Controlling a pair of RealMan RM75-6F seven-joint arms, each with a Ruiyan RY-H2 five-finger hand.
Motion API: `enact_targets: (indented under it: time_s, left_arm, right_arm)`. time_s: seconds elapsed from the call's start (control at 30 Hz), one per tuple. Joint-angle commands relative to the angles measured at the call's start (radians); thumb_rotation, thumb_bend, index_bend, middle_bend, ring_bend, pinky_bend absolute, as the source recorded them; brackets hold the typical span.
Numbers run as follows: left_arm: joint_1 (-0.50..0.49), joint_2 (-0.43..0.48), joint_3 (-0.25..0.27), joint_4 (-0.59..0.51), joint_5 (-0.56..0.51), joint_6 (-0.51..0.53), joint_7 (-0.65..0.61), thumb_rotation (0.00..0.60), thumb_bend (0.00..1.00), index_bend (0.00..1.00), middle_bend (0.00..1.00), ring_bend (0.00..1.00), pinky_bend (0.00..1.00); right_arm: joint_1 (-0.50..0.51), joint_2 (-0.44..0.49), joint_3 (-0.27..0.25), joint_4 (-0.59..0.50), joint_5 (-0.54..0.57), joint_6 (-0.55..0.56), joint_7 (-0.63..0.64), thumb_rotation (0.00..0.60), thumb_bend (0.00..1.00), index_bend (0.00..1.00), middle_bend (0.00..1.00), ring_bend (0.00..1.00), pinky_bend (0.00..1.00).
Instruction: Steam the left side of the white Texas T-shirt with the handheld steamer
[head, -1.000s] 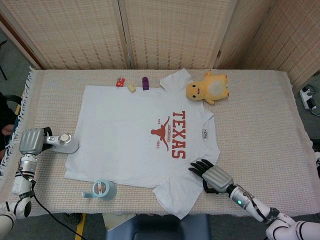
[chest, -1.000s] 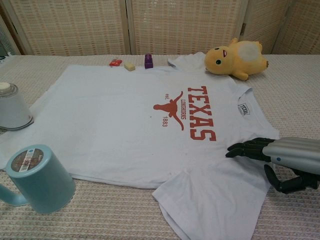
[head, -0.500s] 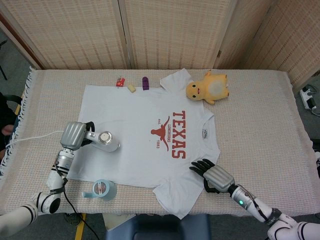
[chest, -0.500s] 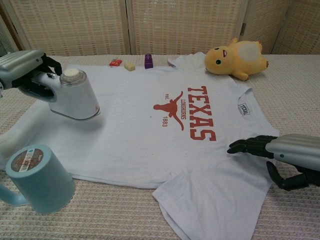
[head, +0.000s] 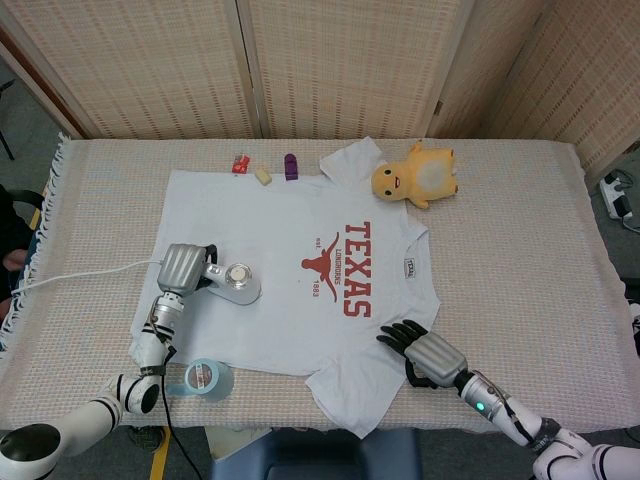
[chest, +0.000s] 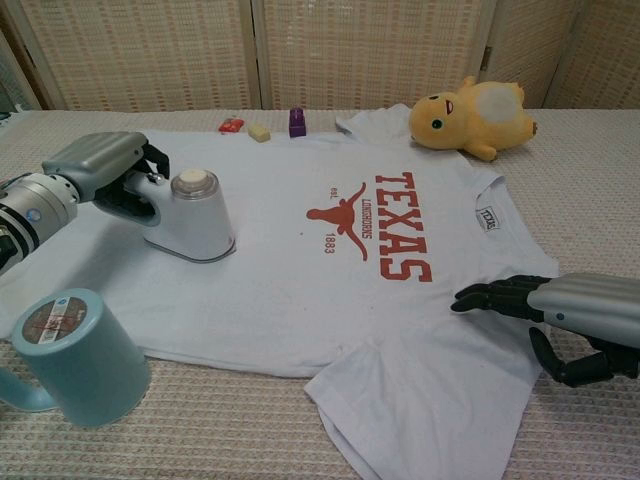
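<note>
The white Texas T-shirt (head: 290, 270) (chest: 300, 250) lies flat on the table, red print facing up. My left hand (head: 183, 268) (chest: 100, 165) grips the handle of the white handheld steamer (head: 238, 283) (chest: 192, 220), which sits on the shirt's left half, left of the longhorn print. Its white cord (head: 85, 274) trails off to the left table edge. My right hand (head: 420, 345) (chest: 560, 305) rests with fingers spread on the shirt's near right sleeve edge, holding nothing.
A light blue mug (head: 200, 378) (chest: 70, 355) stands at the near left, just below the shirt hem. A yellow plush toy (head: 415, 175) (chest: 470, 105) lies at the far right by the collar. Small red, cream and purple items (head: 265, 168) sit along the far shirt edge.
My left hand has carried the steamer rightward from the left table edge onto the shirt, and further toward the print. The right hand has stayed in place.
</note>
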Motion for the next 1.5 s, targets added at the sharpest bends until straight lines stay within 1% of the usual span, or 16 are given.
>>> enact_targets:
  time_s: [0.03, 0.17, 0.37, 0.43, 0.53, 0.6, 0.67, 0.8, 0.87, 0.97, 1.07, 1.17, 1.3, 1.5]
  left_arm:
    - [-0.009, -0.039, -0.033, 0.104, -0.059, -0.05, -0.003, 0.6, 0.55, 0.9, 1.0, 0.86, 0.77]
    - [-0.002, -0.052, -0.062, 0.204, -0.104, -0.077, -0.019, 0.6, 0.55, 0.9, 1.0, 0.86, 0.77]
    - [0.03, -0.043, -0.084, 0.325, -0.151, -0.135, -0.051, 0.6, 0.55, 0.9, 1.0, 0.86, 0.77]
    - [0.043, -0.038, -0.091, 0.349, -0.165, -0.156, -0.063, 0.6, 0.55, 0.9, 1.0, 0.86, 0.77]
    - [0.069, -0.024, -0.098, 0.363, -0.171, -0.144, -0.109, 0.6, 0.55, 0.9, 1.0, 0.86, 0.77]
    - [0.088, -0.006, -0.094, 0.345, -0.157, -0.11, -0.162, 0.6, 0.55, 0.9, 1.0, 0.86, 0.77]
    - [0.106, 0.016, -0.086, 0.303, -0.135, -0.059, -0.219, 0.6, 0.55, 0.9, 1.0, 0.86, 0.77]
    - [0.135, 0.064, -0.048, 0.186, -0.067, 0.048, -0.274, 0.6, 0.55, 0.9, 1.0, 0.86, 0.77]
    - [0.143, 0.09, -0.023, 0.11, -0.028, 0.089, -0.275, 0.6, 0.55, 0.9, 1.0, 0.86, 0.77]
    - [0.141, 0.109, 0.0, 0.007, 0.01, 0.124, -0.247, 0.6, 0.55, 0.9, 1.0, 0.86, 0.77]
    - [0.129, 0.111, 0.01, -0.084, 0.039, 0.154, -0.211, 0.6, 0.55, 0.9, 1.0, 0.86, 0.77]
    - [0.108, 0.101, 0.021, -0.155, 0.066, 0.163, -0.175, 0.6, 0.55, 0.9, 1.0, 0.86, 0.77]
    - [0.072, 0.07, 0.049, -0.181, 0.103, 0.143, -0.116, 0.6, 0.55, 0.9, 1.0, 0.86, 0.77]
    - [0.029, 0.013, 0.081, -0.131, 0.136, 0.1, -0.074, 0.6, 0.55, 0.9, 1.0, 0.86, 0.77]
  right_arm:
    - [0.001, 0.0, 0.0, -0.004, 0.001, -0.001, -0.006, 0.353, 0.97, 0.0, 0.0, 0.0, 0.0]
    - [0.001, 0.0, 0.001, -0.012, 0.003, -0.001, -0.016, 0.352, 0.97, 0.0, 0.0, 0.0, 0.0]
    - [0.005, -0.002, 0.004, -0.018, 0.012, -0.012, -0.029, 0.353, 0.97, 0.0, 0.0, 0.0, 0.0]
    - [0.005, -0.004, 0.005, -0.019, 0.013, -0.012, -0.029, 0.354, 0.97, 0.0, 0.0, 0.0, 0.0]
    - [0.005, -0.006, 0.005, -0.019, 0.011, -0.008, -0.028, 0.353, 0.97, 0.0, 0.0, 0.0, 0.0]
    - [0.004, -0.007, 0.004, -0.019, 0.009, -0.005, -0.027, 0.353, 0.97, 0.0, 0.0, 0.0, 0.0]
    - [0.004, -0.005, 0.002, -0.019, 0.007, -0.003, -0.026, 0.352, 0.97, 0.0, 0.0, 0.0, 0.0]
    - [0.003, 0.002, 0.002, -0.029, -0.003, 0.011, -0.028, 0.352, 0.97, 0.0, 0.0, 0.0, 0.0]
    - [-0.001, 0.005, 0.001, -0.033, -0.008, 0.023, -0.026, 0.352, 0.97, 0.0, 0.0, 0.0, 0.0]
    - [-0.006, 0.005, -0.003, -0.029, -0.011, 0.03, -0.02, 0.352, 0.97, 0.0, 0.0, 0.0, 0.0]
    - [-0.011, 0.004, -0.007, -0.024, -0.011, 0.035, -0.014, 0.352, 0.97, 0.0, 0.0, 0.0, 0.0]
    - [-0.014, 0.006, -0.008, -0.021, -0.012, 0.04, -0.009, 0.353, 0.97, 0.0, 0.0, 0.0, 0.0]
    - [-0.016, 0.007, -0.01, -0.019, -0.015, 0.045, -0.005, 0.351, 0.97, 0.0, 0.0, 0.0, 0.0]
    - [-0.021, 0.007, -0.011, -0.019, -0.014, 0.049, -0.004, 0.351, 0.97, 0.0, 0.0, 0.0, 0.0]
